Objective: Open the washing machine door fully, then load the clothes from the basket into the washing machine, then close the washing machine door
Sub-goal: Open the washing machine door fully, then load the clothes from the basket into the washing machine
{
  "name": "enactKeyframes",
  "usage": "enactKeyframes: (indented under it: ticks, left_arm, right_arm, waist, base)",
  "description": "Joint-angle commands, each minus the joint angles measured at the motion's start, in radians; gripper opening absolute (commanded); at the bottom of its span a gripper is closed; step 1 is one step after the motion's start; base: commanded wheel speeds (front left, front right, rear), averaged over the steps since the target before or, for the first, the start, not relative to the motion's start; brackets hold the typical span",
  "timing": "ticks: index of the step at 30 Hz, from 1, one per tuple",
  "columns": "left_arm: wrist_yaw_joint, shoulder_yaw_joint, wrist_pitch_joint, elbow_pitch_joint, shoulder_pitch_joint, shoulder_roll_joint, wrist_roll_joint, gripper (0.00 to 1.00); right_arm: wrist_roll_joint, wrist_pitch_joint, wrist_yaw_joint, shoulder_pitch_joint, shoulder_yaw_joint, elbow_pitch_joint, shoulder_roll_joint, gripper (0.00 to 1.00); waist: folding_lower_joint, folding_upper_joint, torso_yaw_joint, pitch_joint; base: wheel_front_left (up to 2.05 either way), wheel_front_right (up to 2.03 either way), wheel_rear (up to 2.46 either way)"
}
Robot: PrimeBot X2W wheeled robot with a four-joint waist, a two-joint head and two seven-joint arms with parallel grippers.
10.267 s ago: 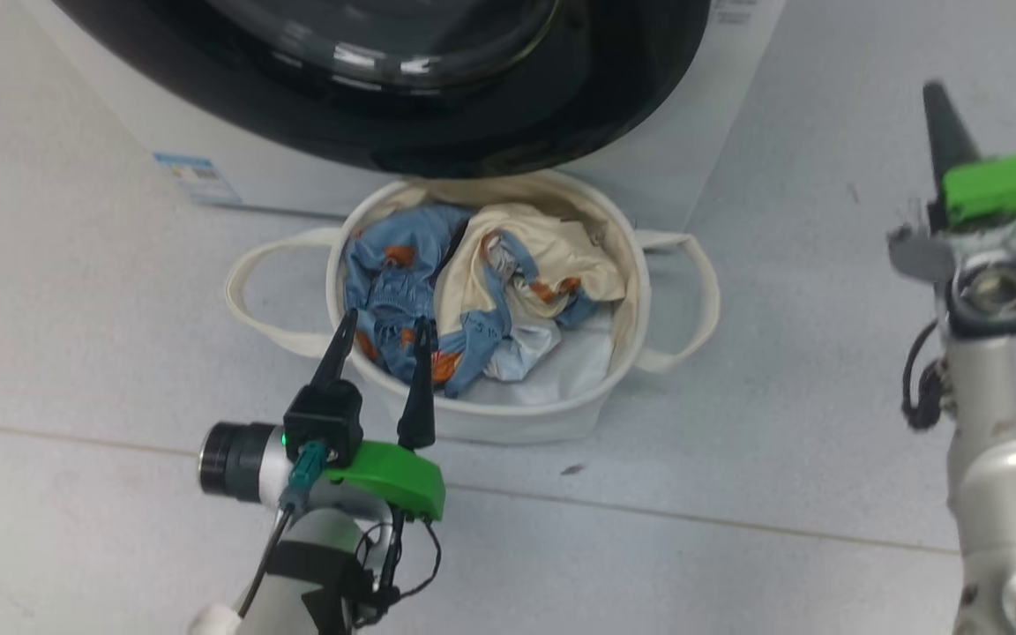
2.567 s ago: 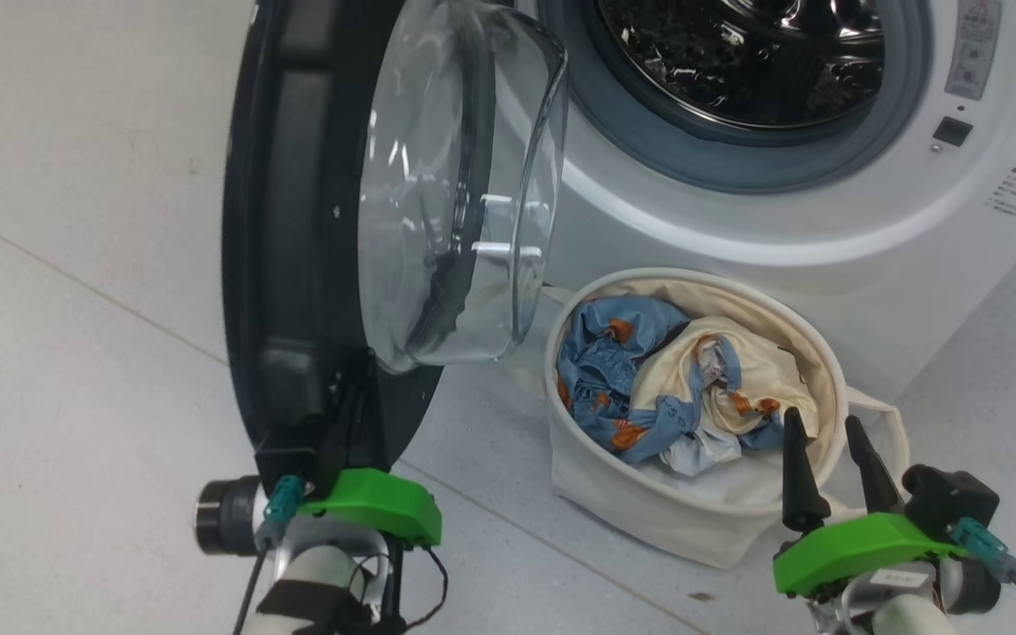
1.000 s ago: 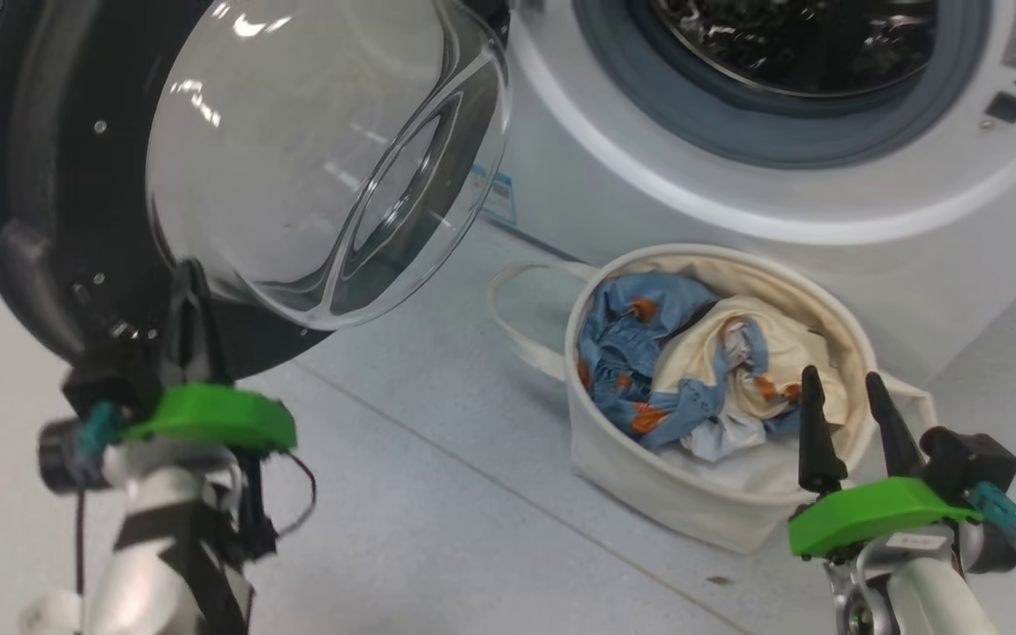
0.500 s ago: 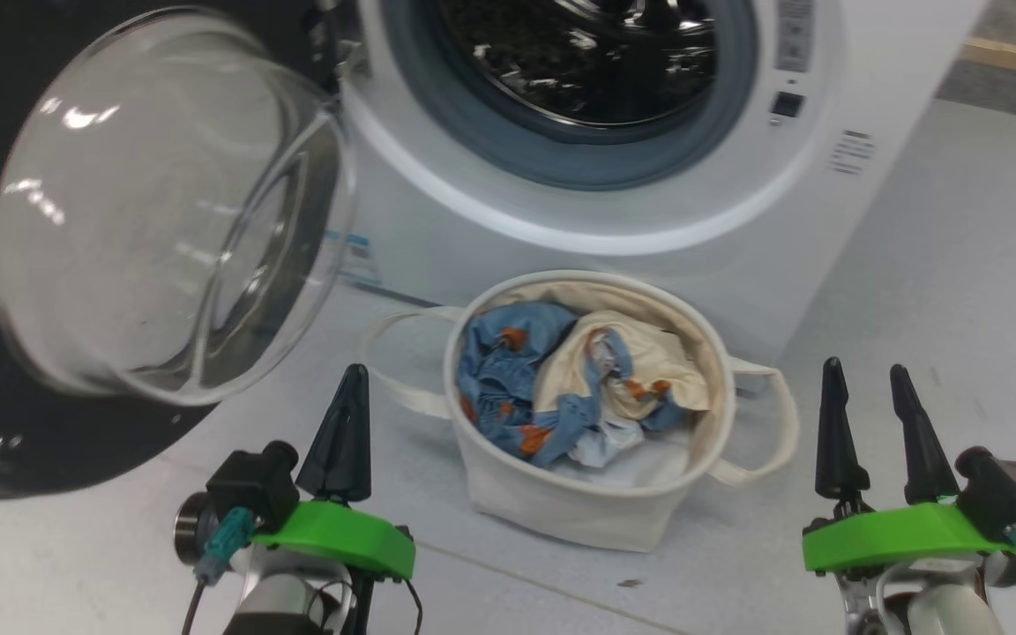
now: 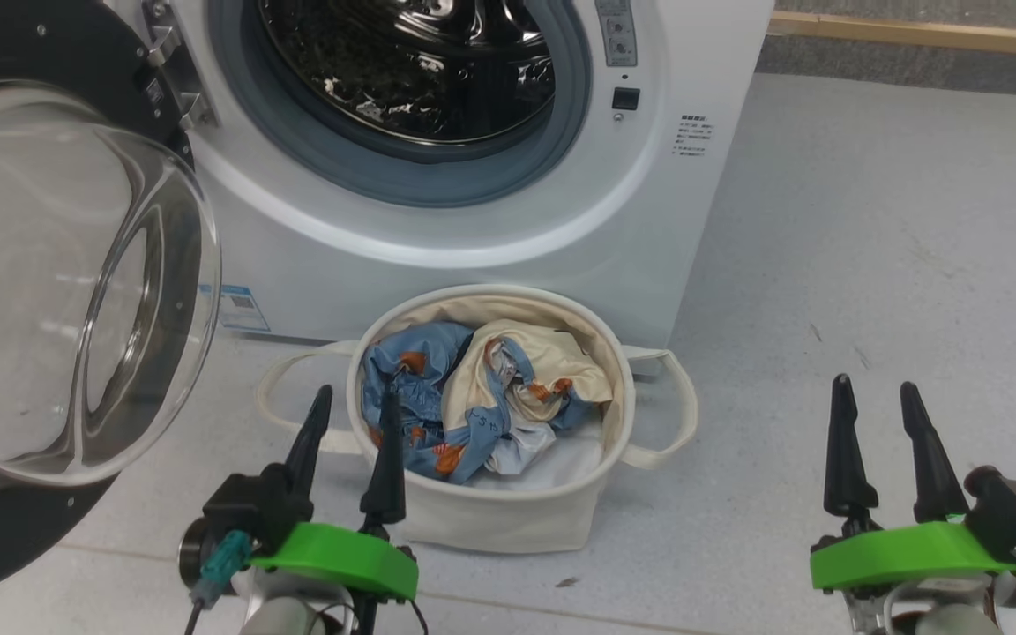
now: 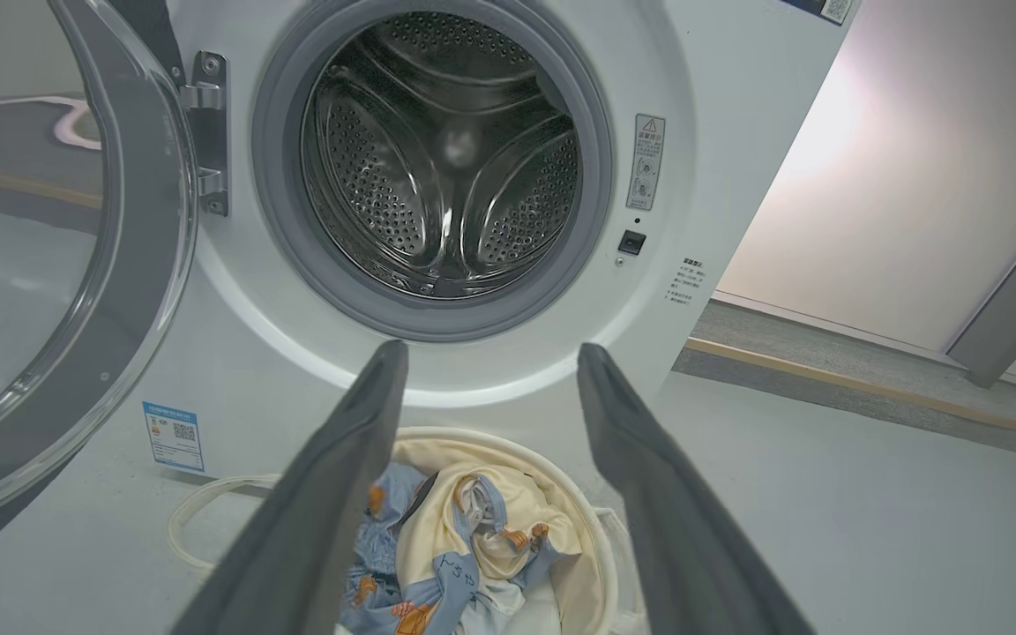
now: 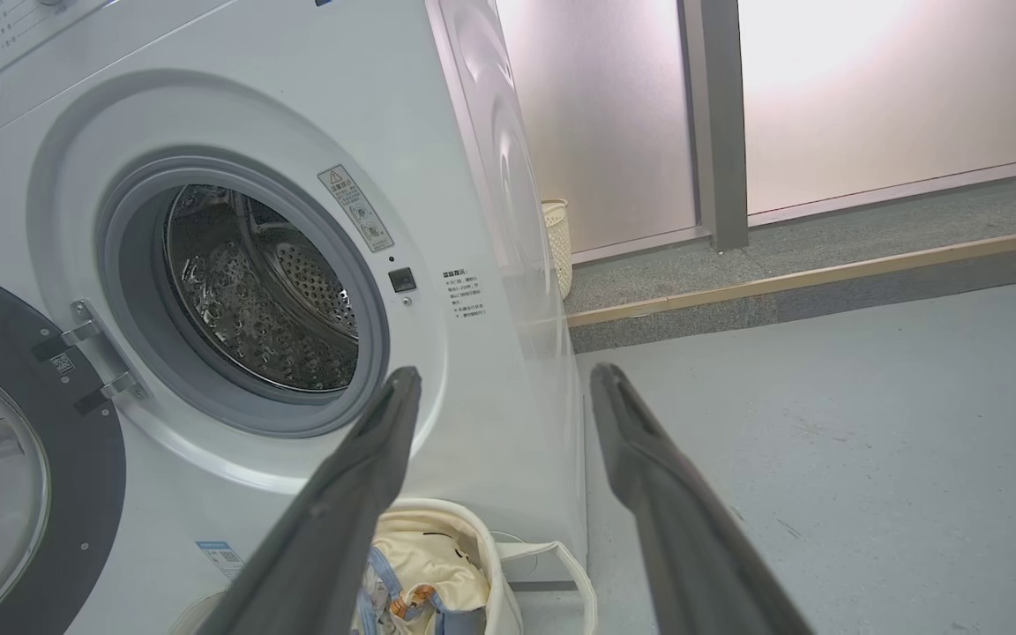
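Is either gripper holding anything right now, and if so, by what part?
Nothing is held. The left gripper is open with nothing between its fingers, close to the near side of the basket. The right gripper is open too, off to the basket's right.

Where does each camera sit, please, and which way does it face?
Head view: on the head, looking down at the basket of clothes before the washing machine; left gripper and right gripper show, open.
Left wrist view: left wrist, facing the drum between its own fingers.
Right wrist view: right wrist, facing the machine's front aslant, own fingers showing.
Both wrist views share the open washing machine door and basket.
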Motion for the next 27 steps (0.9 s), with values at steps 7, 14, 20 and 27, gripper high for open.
enactKeyframes:
  ticks: [7,14,20,27]
  left_arm:
    - [0.008,0.018,-0.005,-0.047,0.012,0.013,-0.006,1.0]
    - [0.025,0.002,-0.005,-0.037,0.018,0.013,0.033,1.0]
    - [0.025,-0.008,-0.005,-0.033,0.019,0.013,0.034,1.0]
    - [-0.018,-0.03,-0.005,0.001,0.012,0.013,-0.015,1.0]
  right_arm:
    - [-0.015,-0.012,0.004,-0.009,0.032,-0.027,0.0,1.0]
    - [-0.014,-0.012,0.004,-0.004,0.034,-0.014,0.0,1.0]
    - [-0.012,-0.012,0.004,-0.007,0.039,0.004,0.0,1.0]
    - [-0.009,-0.012,0.004,-0.013,0.048,0.015,0.0,1.0]
  waist:
    - [0.0,0.0,-0.003,-0.012]
    - [0.0,0.0,0.002,-0.017]
    - [0.0,0.0,0.002,-0.016]
    - [0.0,0.0,-0.003,-0.009]
  base:
    - [0.0,0.0,0.0]
    - [0.0,0.0,0.0]
    - [0.0,0.0,0.0]
    - [0.26,-0.1,-0.16]
